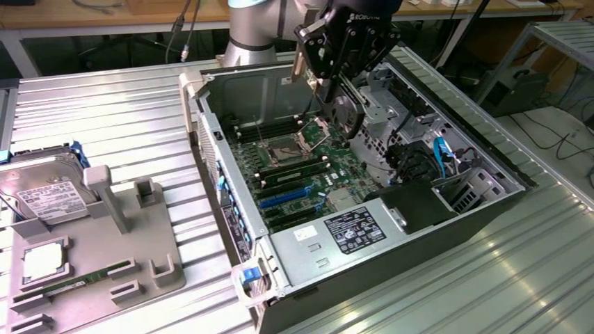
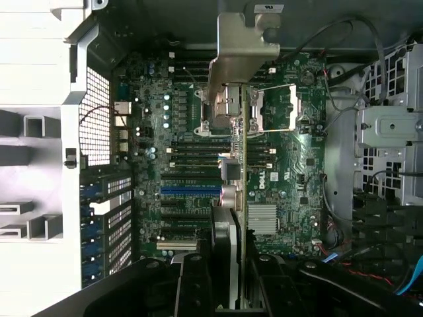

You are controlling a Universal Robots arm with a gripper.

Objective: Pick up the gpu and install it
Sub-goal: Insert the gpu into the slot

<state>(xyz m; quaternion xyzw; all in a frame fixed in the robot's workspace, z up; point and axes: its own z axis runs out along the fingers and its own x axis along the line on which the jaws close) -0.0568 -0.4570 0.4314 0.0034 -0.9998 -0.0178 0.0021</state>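
Ribbed metal table [image 1: 121, 118] in a workshop, with benches and cables beyond its far edge. Lying open-sided across the table's middle and reaching toward the near edge: a computer case [image 1: 483, 160], with the green motherboard [image 1: 292, 163] exposed inside.

Above the far end of the case, hanging from the arm: the gripper [image 1: 327, 78], clamped on the gpu [image 1: 346, 115]. Card held on edge and lifted clear of the motherboard, with its round fan face turned toward the exterior view's left. Not seated in any slot.

From the wrist view, looking straight down into the case: the gpu [image 2: 244, 165] seen edge-on as a thin line crossing over the processor socket [image 2: 281, 109] and the rows of memory slots. Pale metal bracket [image 2: 244, 59] at the end farthest from the gripper [image 2: 234, 277], toward the case wall. Black fingers [image 2: 195, 284] pressed against both faces of the card. Blue expansion slot [image 2: 188, 190] to one side of the card's line and apart from it, silver heatsink [image 2: 263, 218] just to the other side.

Toward the table's near corner on the exterior view's left: a grey holder [image 1: 102, 243]. Propped at its far end, a hard drive [image 1: 46, 195] with a white label. Along its near part, a slim green memory stick [image 1: 69, 284]. Between those two, a pale square chip [image 1: 42, 261].
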